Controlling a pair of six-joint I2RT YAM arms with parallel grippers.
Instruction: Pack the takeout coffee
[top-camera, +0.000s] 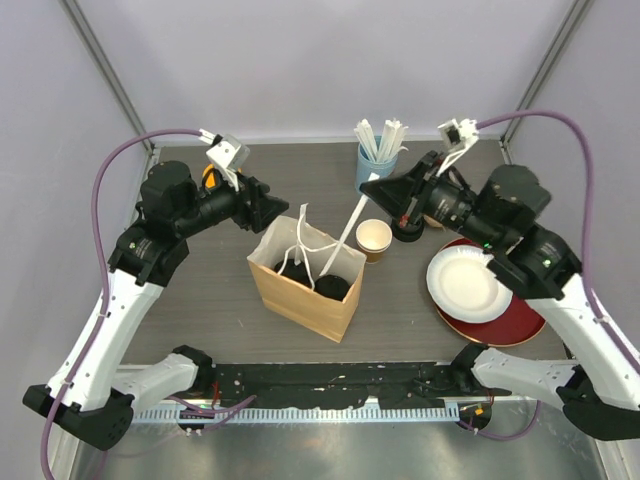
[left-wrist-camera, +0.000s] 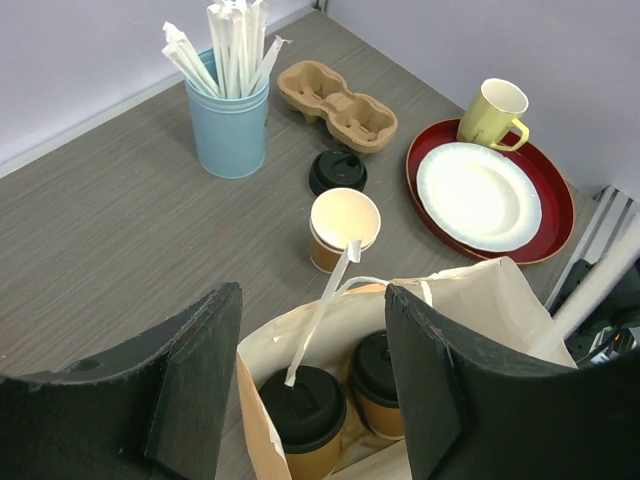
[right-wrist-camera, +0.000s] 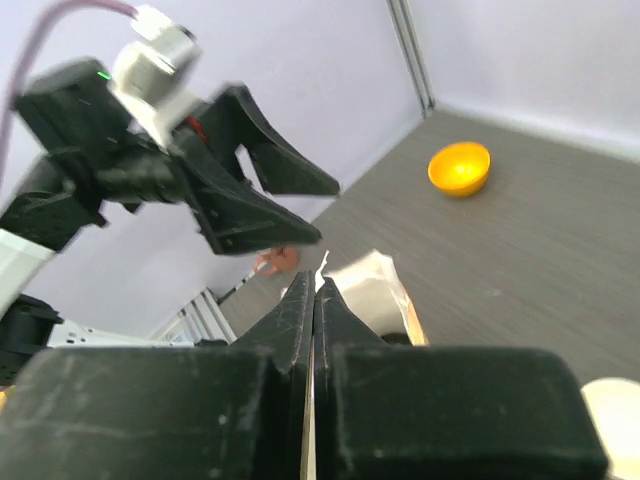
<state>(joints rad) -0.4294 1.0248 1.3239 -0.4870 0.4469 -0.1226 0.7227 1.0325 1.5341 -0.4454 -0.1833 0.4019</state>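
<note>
Two lidded cups (left-wrist-camera: 303, 405) stand upright side by side inside the paper bag (top-camera: 300, 295) at the middle of the bench (top-camera: 200, 290); their black lids are on. A third brown cup (left-wrist-camera: 344, 228), open and white inside, stands on the bench just beside the bag's far right corner. A loose lid (left-wrist-camera: 337, 171) lies flat a little beyond that cup, farther from the bag.

The right end effector (top-camera: 372, 188) is above and behind the bag's right side, jaws pressed shut on the upper end of a white wrapped straw (top-camera: 345, 235). The straw slants down into the bag, its lower end at the lid of one packed cup. The left end effector (top-camera: 275, 208) hangs over the bag's far left side with its jaws apart and nothing between them.

Behind the bag stand a blue cup of straws (left-wrist-camera: 230, 125) and a cardboard cup carrier (left-wrist-camera: 337, 104). To the bag's right, a red tray (left-wrist-camera: 560, 228) carries a white plate (left-wrist-camera: 478, 195) and a yellow mug (left-wrist-camera: 492, 112). An orange bowl (right-wrist-camera: 459, 168) sits at the far left, well apart from the bag.
</note>
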